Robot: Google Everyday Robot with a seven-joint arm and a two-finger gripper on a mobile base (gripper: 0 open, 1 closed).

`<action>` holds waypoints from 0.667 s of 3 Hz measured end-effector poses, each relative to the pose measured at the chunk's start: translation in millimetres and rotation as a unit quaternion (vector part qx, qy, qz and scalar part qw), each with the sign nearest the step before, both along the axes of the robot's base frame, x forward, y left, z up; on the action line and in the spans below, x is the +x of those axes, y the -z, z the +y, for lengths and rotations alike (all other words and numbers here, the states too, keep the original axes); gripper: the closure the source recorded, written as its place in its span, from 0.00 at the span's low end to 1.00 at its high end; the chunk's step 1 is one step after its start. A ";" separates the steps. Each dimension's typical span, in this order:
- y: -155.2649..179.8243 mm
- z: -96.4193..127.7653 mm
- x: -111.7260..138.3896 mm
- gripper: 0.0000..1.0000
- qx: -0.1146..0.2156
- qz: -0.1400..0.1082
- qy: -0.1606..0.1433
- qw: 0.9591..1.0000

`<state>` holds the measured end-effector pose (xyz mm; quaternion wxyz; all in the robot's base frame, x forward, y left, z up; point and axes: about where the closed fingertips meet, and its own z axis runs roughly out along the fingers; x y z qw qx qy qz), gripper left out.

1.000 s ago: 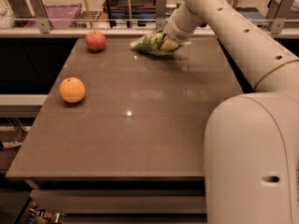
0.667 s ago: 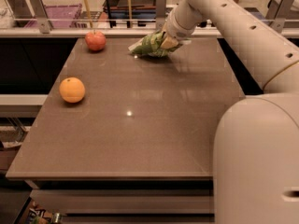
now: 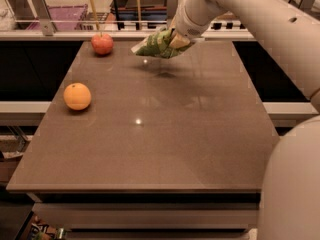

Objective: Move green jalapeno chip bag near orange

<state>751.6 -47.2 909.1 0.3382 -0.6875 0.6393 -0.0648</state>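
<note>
Three objects are seen over a smooth, glossy brown tabletop [image 3: 165,134], on which a small light glint is reflected. The green jalapeno chip bag [image 3: 155,46], a small wrinkly foil pouch with pale markings and a whitish edge, is held in the gripper [image 3: 175,40] above the far middle of the table; the fingers are closed on the bag's right end, and its pointed left end is tilted outward to the left. A faint shadow of the bag is cast on the surface below it, so the bag is shown apart from the tabletop. The orange [image 3: 77,96], a round, smooth, bright fruit, is set near the left edge, well apart from the bag and closer to the camera. A round red apple [image 3: 102,43] with a matte skin is placed at the far left corner, beyond the orange and to the left of the bag. The white, rounded, smooth-shelled robot arm [image 3: 255,14] is extended from the right, and the lower right corner is filled by the robot's pale curved body [image 3: 295,184]. A purple ribbed crate [image 3: 57,15] is visible behind a metal rail [image 3: 60,34] beyond the table.
</note>
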 end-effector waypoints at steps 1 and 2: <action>-17.7 17.5 -30.4 1.00 -0.004 -0.008 -0.012 1.000; -27.8 33.7 -64.6 1.00 -0.006 -0.014 -0.013 1.000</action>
